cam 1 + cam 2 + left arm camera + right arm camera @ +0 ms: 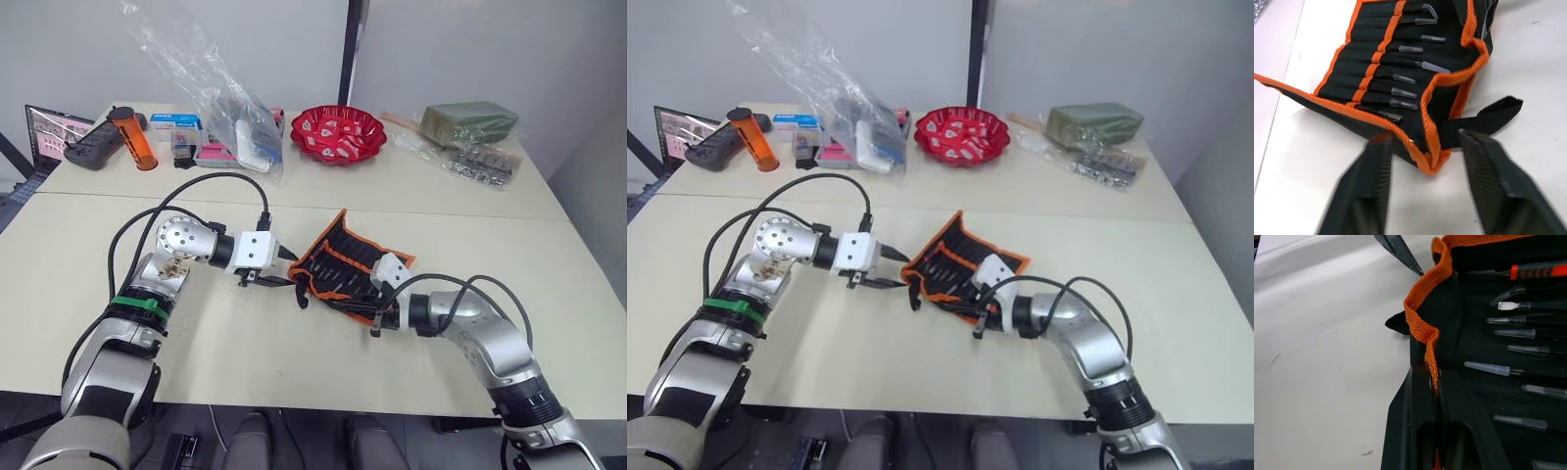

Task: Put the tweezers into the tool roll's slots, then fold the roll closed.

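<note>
The tool roll (348, 262) lies unfolded on the table's middle, black with orange binding. Several tweezers (1403, 78) sit in its slots, their tips in clear caps. Its black strap (1488, 120) trails off the near corner. My left gripper (281, 280) is open, and in the left wrist view its fingers (1374, 166) stand either side of the roll's orange corner without touching it. My right gripper (1434, 377) is shut on the orange edge binding (1422, 298) at the roll's near side, lifting that edge into a ripple.
At the back stand a red bowl (338, 134), a crumpled plastic bag (220, 93), an orange bottle (132, 137), a dark controller (93, 152) and a green block (468, 122). A red-handled tool (1537, 270) also sits in the roll.
</note>
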`<state>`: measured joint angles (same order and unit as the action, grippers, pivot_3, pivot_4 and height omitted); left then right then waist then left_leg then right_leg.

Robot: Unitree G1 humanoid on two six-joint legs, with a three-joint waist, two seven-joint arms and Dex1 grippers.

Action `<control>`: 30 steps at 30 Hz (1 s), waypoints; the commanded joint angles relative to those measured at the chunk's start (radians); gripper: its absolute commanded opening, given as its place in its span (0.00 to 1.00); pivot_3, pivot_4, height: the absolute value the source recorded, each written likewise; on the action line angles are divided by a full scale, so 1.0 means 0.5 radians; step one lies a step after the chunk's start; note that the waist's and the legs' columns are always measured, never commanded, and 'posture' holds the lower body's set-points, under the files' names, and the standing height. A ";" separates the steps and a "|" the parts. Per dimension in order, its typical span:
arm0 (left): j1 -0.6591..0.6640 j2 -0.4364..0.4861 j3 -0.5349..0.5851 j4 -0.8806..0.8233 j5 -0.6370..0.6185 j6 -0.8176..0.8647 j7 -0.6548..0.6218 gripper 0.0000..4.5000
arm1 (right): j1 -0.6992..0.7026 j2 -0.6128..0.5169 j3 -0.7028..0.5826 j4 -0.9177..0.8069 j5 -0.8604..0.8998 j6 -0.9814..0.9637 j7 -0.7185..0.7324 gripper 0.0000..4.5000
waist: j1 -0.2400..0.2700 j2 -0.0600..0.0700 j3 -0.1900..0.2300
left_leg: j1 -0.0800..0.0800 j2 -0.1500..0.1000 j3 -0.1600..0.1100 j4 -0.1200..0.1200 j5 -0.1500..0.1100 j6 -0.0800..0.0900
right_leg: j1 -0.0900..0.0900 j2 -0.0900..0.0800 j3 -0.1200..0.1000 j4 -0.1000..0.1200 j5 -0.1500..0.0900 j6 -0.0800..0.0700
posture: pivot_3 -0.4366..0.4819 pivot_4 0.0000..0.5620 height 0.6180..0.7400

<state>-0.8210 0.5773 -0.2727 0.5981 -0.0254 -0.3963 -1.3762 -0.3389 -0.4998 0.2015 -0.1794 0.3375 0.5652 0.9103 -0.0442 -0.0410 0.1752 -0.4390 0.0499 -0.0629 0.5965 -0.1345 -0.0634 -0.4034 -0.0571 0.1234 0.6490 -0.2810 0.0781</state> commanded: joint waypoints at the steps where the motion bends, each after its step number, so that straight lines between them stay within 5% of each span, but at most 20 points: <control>1: -0.061 0.050 0.049 -0.015 -0.075 0.028 -0.113 0.30 | 0.000 -0.015 -0.055 -0.080 0.029 -0.003 -0.020 0.00 | -0.002 0.000 0.000 | 0.000 0.000 0.000 0.000 0.000 0.000 | 0.000 0.000 0.000 0.000 0.000 0.000 | 0.48 0.27 1.00; 4: -0.078 0.100 0.104 -0.001 -0.132 0.105 -0.169 0.30 | 0.003 -0.015 -0.051 -0.076 0.024 -0.009 -0.023 0.00 | -0.003 0.000 0.000 | 0.000 0.000 -0.001 0.000 0.000 0.000 | 0.000 0.000 0.000 0.001 0.000 0.000 | 0.48 0.27 1.00; 14: -0.096 0.019 0.178 -0.198 -0.277 0.409 -0.194 1.00 | -0.029 0.005 -0.030 -0.026 0.002 -0.038 -0.019 0.00 | 0.005 0.000 0.000 | -0.001 0.000 -0.002 0.004 0.000 0.000 | 0.002 0.000 -0.001 0.002 0.000 0.001 | 0.48 0.27 1.00; 27: -0.211 -0.149 -0.003 0.257 0.075 -0.004 -0.027 1.00 | 0.015 -0.035 -0.046 -0.031 -0.047 -0.087 -0.035 0.00 | 0.001 0.000 0.000 | -0.001 -0.001 -0.003 0.014 0.000 0.000 | 0.000 0.001 0.000 0.015 -0.001 0.004 | 0.48 0.27 1.00; 30: -0.210 -0.187 0.004 0.264 0.043 0.014 -0.060 0.83 | 0.034 -0.040 -0.052 -0.038 -0.047 -0.092 -0.051 0.00 | 0.006 0.000 0.000 | -0.001 -0.001 -0.003 0.016 0.000 0.001 | 0.001 0.001 -0.001 0.016 -0.002 0.004 | 0.48 0.27 1.00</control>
<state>-0.9029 0.4891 -0.2797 0.7389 0.0148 -0.3753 -1.3985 -0.3271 -0.5085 0.2018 -0.1666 0.3152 0.5379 0.8902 -0.0414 -0.0410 0.1752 -0.4399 0.0493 -0.0647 0.6046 -0.1347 -0.0631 -0.4030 -0.0566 0.1231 0.6572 -0.2818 0.0800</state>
